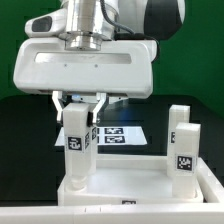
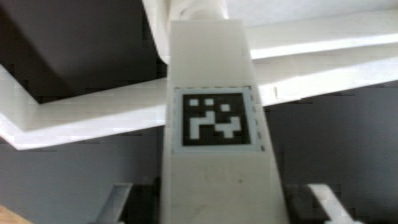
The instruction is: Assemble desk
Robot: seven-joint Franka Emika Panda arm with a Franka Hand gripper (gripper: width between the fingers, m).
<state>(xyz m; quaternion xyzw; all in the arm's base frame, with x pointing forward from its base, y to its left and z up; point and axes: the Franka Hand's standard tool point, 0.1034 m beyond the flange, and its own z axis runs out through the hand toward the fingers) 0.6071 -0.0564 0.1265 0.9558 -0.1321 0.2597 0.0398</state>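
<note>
White desk legs (image 1: 77,140) carry black-and-white square marker tags (image 2: 217,117); the desk top (image 1: 128,189) is white, the table (image 1: 20,140) black.

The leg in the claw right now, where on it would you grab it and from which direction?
Grip the leg near its upper end, coming down from above, as the claw does now. It stands upright in the desk top, so its lower end is blocked by the rim. Its square section gives two flat opposite faces for the fingers. Best stay above the marker tag.

The exterior view faces the gripper (image 1: 84,103) head-on from close, from above the desk top (image 1: 130,188). The wrist view looks down along the gripped leg (image 2: 217,110), very near. Both show that leg (image 1: 77,150).
</note>
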